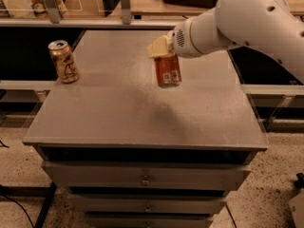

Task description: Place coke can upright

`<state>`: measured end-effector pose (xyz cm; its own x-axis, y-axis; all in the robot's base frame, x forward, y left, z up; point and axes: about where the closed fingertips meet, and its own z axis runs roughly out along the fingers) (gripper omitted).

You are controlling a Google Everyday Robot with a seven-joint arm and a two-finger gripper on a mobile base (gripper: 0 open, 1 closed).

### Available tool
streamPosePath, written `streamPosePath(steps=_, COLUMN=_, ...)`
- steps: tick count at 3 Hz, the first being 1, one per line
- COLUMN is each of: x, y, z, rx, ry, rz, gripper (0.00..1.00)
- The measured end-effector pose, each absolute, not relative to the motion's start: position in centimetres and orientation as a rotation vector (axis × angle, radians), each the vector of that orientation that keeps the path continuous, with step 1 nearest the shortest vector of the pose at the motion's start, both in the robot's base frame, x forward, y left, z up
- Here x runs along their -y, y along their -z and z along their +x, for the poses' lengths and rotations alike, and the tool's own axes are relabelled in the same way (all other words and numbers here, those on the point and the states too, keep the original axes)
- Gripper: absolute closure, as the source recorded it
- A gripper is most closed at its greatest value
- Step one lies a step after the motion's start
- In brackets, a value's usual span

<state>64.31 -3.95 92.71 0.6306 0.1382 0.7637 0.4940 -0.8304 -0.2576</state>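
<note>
Shows a grey desk with drawers beneath. Over it from the right, a white arm. Holds the gripper clamped on the coke can, roughly upright, airborne above mid-desk. Near the left edge, a standing tan-gold can.

We see a grey, matte surface, the flat top of a cabinet with drawers stacked beneath its front edge. The only thing standing directly on it is a tan-gold can with a dark figure, upright near the far left corner and just inside the left edge. We find the end effector over the far middle of the surface, gripping the coke can by its upper end so that it hangs clear of the top, with a soft shadow on the bare grey nearer to us.
</note>
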Motion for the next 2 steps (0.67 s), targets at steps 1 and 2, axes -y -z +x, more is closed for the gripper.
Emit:
streamPosePath(steps=1, x=4.8, y=-92.7, z=64.9, rx=0.428, ry=1.186, rz=-2.183, gripper=1.00)
streamPosePath(steps=2, x=6.0, y=-93.8, z=64.3, rx=0.443, ry=1.273, rz=-2.116, gripper=1.00)
